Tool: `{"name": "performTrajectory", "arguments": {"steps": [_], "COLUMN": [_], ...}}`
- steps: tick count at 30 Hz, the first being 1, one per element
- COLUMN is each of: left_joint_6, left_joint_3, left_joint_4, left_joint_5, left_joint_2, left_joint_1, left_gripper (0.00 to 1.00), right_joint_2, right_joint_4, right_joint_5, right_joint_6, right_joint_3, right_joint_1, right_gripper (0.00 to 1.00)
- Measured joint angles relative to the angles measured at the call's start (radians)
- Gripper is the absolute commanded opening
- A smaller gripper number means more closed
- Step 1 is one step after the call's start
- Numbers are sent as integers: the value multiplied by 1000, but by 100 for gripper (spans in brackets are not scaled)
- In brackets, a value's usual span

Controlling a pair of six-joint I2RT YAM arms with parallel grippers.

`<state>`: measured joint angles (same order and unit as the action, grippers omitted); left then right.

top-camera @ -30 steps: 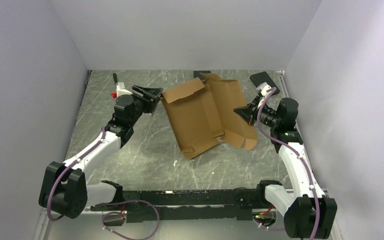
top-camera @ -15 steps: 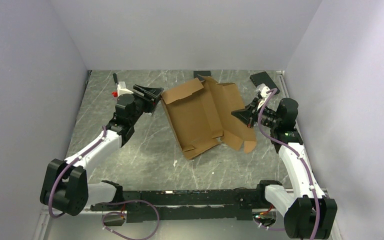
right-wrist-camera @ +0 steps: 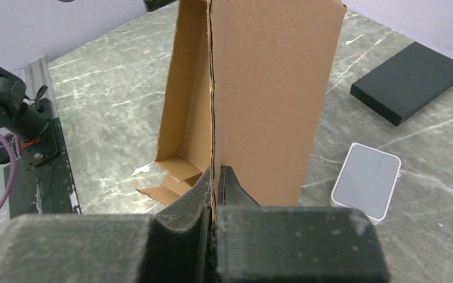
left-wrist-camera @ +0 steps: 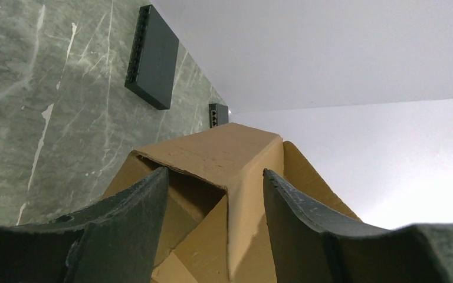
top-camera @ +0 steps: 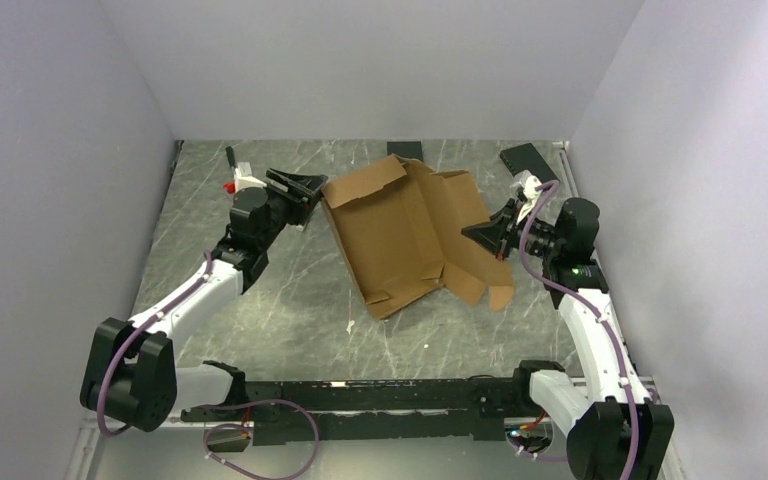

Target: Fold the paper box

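A large die-cut paper box of plain brown corrugated cardboard point(top-camera: 390, 235) is seen held up and tilted above the grey-green marbled counter point(top-camera: 260, 300), in the middle and toward the far wall, between the two arms. Its left portion is formed into a shallow tray with low, partly raised walls, while its right panel is lifted off the counter and tilted. The edge of that raised panel is pinched by the right jaws, which are pressed together on the cardboard, as is shown plainly in the right wrist view. The left jaws are held spread at the box's far left corner, with one finger point(left-wrist-camera: 124, 230) set to each side of a folded corner flap. Whether the cardboard is actually touched by them cannot be told with certainty. One flat black rectangular slab point(top-camera: 405, 149) is found by the far wall behind the box, and a second black slab point(top-camera: 527, 158) toward the far right corner. A small translucent white case with rounded corners point(right-wrist-camera: 367, 180) is seen on the counter just beside the raised panel, near the second slab.
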<state>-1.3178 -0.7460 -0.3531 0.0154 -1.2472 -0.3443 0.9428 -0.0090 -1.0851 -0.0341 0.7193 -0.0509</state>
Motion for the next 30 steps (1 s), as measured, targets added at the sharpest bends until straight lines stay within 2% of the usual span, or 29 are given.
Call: {"name": "performTrajectory", "arguments": {"steps": [9, 20, 30], "left_joint_6": [15, 29, 60], "left_joint_3": [0, -10, -31], "left_joint_4": [-9, -24, -17], "left_joint_5": [29, 76, 135], "left_joint_2": [-5, -34, -51], "left_joint_1": [6, 15, 29], "left_gripper": [65, 65, 64], "right_joint_2": [-7, -8, -8], "right_joint_4": [0, 0, 12], "right_joint_5": [-52, 0, -21], "right_joint_6": [11, 47, 96], "right_joint_3": [0, 3, 3], "right_joint_1": [0, 0, -1], "right_gripper": [0, 0, 0]}}
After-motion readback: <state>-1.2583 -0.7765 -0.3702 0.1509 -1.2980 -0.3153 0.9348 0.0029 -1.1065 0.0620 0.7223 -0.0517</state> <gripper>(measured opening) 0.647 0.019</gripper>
